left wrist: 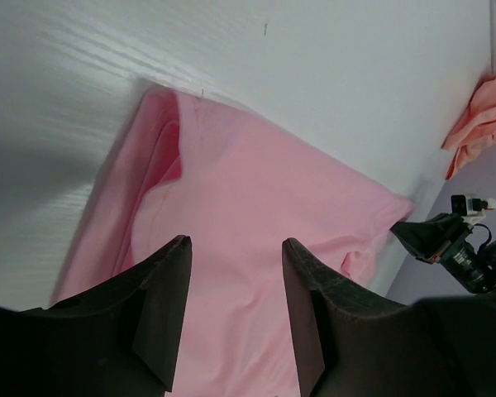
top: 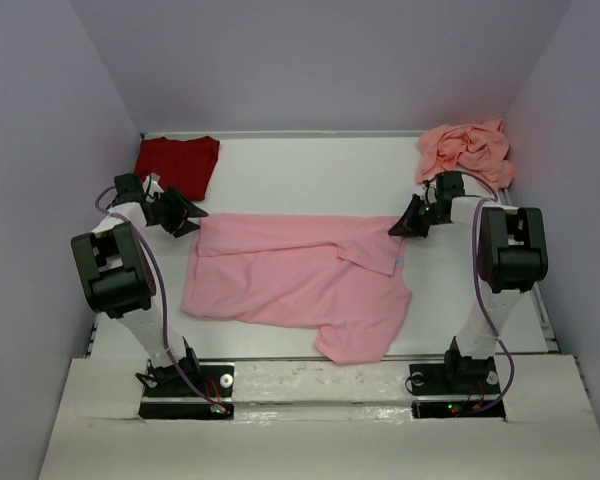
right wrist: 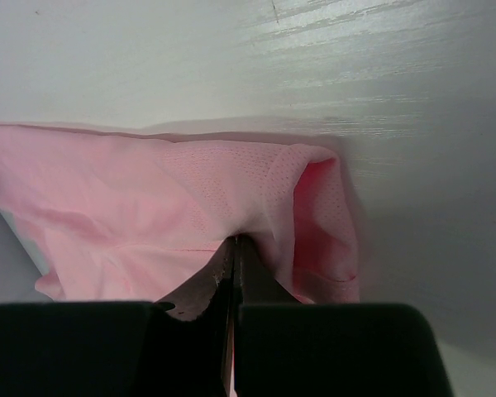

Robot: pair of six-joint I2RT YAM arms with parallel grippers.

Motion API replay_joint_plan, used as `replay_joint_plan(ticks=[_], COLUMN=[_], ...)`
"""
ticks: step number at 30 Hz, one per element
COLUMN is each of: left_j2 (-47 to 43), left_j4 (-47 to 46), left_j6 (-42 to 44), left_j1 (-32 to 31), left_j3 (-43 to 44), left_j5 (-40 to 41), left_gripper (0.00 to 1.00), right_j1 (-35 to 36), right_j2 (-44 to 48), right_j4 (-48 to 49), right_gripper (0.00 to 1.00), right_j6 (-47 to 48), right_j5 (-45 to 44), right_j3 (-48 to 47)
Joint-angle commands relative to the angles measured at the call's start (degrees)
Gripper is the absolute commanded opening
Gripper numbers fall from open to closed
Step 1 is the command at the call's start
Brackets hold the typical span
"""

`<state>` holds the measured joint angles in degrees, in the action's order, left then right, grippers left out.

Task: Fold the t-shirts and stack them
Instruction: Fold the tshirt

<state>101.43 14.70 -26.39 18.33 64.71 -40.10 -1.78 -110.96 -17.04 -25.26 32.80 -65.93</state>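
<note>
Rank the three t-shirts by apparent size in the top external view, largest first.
1. The light pink t-shirt, spread out, is by far the largest.
2. The salmon-pink t-shirt, crumpled, and the dark red t-shirt, folded: too close to rank.

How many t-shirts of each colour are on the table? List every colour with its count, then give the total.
dark red t-shirt: 1
light pink t-shirt: 1
salmon-pink t-shirt: 1
Total: 3
</note>
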Motion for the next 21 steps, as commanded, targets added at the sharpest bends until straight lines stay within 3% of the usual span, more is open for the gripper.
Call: replay_joint_plan(ticks=[1,12,21], left_j2=[3.16,9.66,6.59], left_j4=[-7.66,-10.13,-9.95], left_j6=[-2.44,-1.56,-1.03], left_j1=[-0.13,-0.05,0.66], left_j3=[-1.17,1.21,1.39], left_j5=[-5.61,-6.22,-3.85], left_gripper=[0.57,0.57,0.56], right_j1=[0.46,0.46,0.46], right_j2=[0.13,0.48,0.48], right_j4=[1.31,1.39,1.39], right_gripper=[0.00,0.00,0.00], right_j6=[1.61,1.61,1.79], right_j5=[-1.24,-1.07,-0.98], right_j3=[-0.87,-0.60,-0.25])
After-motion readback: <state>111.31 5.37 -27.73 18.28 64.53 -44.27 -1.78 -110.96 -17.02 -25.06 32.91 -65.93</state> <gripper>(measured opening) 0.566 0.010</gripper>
